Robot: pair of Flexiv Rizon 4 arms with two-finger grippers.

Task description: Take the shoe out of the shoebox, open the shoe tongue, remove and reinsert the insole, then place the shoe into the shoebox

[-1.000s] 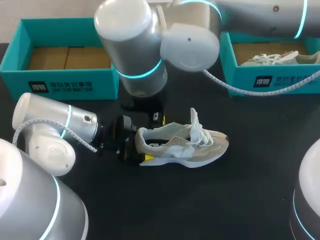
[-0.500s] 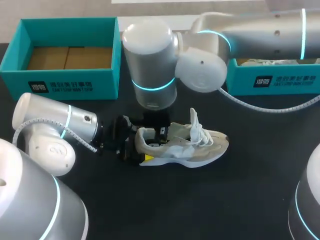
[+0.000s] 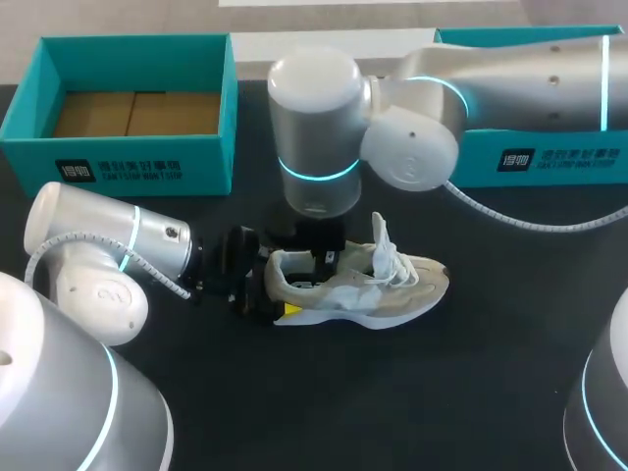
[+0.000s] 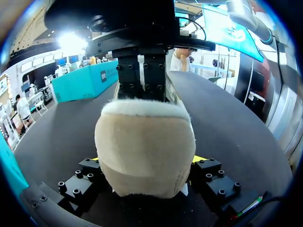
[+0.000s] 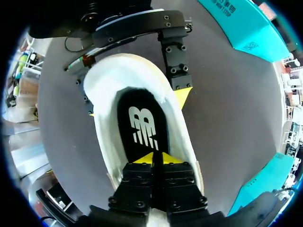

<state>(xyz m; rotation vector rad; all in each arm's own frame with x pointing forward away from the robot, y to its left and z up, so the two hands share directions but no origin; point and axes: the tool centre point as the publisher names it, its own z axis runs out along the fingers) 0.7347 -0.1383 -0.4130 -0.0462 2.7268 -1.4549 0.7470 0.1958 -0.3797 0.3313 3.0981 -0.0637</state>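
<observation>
Shoe upright mid-bench, away from every edge. Left gripper clamps the heel from both sides. Right gripper is pinched closed (tips together) on the insole.

two shoes, two shoeboxes, two hands.

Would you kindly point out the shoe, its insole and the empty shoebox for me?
shoe [image 3: 392,287]: head view, on its side panel.
insole [image 5: 138,108]: right wrist view, on its black heel part.
shoebox [image 3: 137,162]: head view, on its front wall.
</observation>
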